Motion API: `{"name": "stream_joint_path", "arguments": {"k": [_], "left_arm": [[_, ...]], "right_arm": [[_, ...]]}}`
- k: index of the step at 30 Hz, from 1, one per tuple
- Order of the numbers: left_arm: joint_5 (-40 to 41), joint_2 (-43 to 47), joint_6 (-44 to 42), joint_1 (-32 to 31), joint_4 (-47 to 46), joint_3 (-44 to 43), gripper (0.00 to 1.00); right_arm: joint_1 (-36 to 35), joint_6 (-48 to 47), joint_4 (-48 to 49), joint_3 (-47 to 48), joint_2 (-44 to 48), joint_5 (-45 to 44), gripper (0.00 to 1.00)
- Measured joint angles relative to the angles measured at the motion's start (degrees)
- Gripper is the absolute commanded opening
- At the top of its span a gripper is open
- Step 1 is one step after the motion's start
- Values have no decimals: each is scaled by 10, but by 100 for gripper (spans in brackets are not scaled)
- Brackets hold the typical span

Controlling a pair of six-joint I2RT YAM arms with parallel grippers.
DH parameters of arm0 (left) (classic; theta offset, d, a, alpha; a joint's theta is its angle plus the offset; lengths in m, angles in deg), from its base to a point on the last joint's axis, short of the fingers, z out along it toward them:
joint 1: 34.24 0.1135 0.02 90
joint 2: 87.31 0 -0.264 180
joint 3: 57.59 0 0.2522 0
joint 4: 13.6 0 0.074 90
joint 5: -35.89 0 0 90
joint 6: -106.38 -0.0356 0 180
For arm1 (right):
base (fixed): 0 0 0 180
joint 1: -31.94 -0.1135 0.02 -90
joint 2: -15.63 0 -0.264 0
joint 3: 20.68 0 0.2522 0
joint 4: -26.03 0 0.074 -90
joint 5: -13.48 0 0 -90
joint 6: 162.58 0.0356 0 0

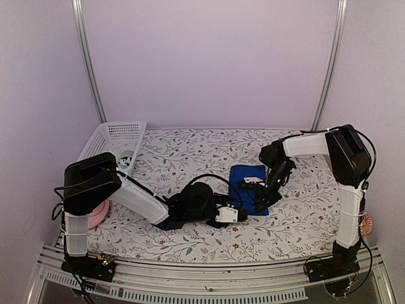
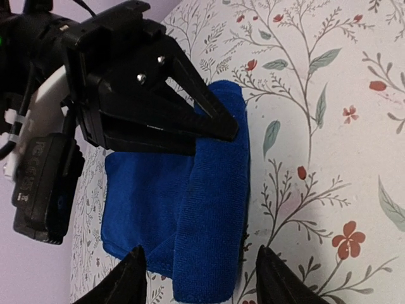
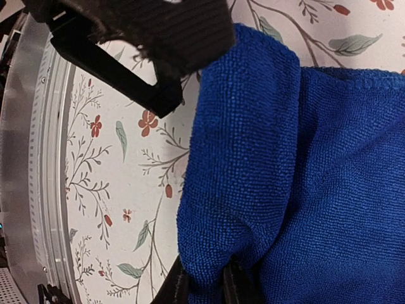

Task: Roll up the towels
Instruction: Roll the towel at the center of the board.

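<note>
Right wrist view: right claw (image 3: 205,288) nearly pressed together, pinching a raised fold of the blue towel (image 3: 304,158) between its fingertips. From the pinch the cloth swells into a thick rounded band along the towel's edge, and flatter cloth spreads off to one side. The floral-print worktop (image 3: 120,183) lies bare beside the band. A metal rail (image 3: 31,158) runs along the worktop's near edge.

Left wrist view: left claw (image 2: 199,269) spread wide, one finger on each side of the band's near end. The finger on the bare-worktop side stands just beside the roll; I cannot tell whether either pad touches the cloth. At the band's far end the right claw's black fingers come down onto the towel. The band is a rolled or folded-over thickness, and the flat, unrolled part lies beside it.

Top external view: the blue towel lies right of centre on the worktop. The two claws meet at its near end, the left arm reaching across from the left and the right arm bent down from the right. A white perforated basket (image 1: 117,136) sits tilted at the far left corner, with a pale item inside too small to identify. A pink round object (image 1: 96,216) shows under the left arm, near the left edge.
</note>
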Motion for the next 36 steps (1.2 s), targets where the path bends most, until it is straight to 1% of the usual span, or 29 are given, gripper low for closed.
{"name": "stream_joint_path", "arguments": {"k": [3, 7, 13, 16, 19, 23, 27, 28, 32, 36], "left_arm": [[-1, 0, -15, -5, 0, 0, 57], [-1, -10, -27, -10, -3, 0, 52], [0, -36, -36, -11, -6, -8, 51], [6, -45, -37, -11, -8, -20, 49], [16, -56, -38, -11, -9, -33, 40], [23, -68, -40, -11, -10, -43, 20], [22, -72, -41, -12, -2, -45, 2], [23, -72, -44, -12, 0, -46, 0], [20, -72, -37, -12, 19, -56, 0], [15, -72, -19, -12, 49, -72, 0]], "right_arm": [[5, -2, -15, 2, -9, 13, 22], [11, -2, -22, 3, -16, 24, 22], [17, -1, -26, 3, -19, 31, 23], [19, 0, -27, 3, -19, 31, 23], [21, 0, -29, 3, -19, 31, 23], [21, 2, -29, 3, -19, 31, 24], [24, 7, -31, 3, -19, 30, 30], [24, 7, -31, 3, -19, 29, 32], [24, 12, -33, 3, -16, 26, 41], [25, 12, -16, -13, 24, 5, 49]]}}
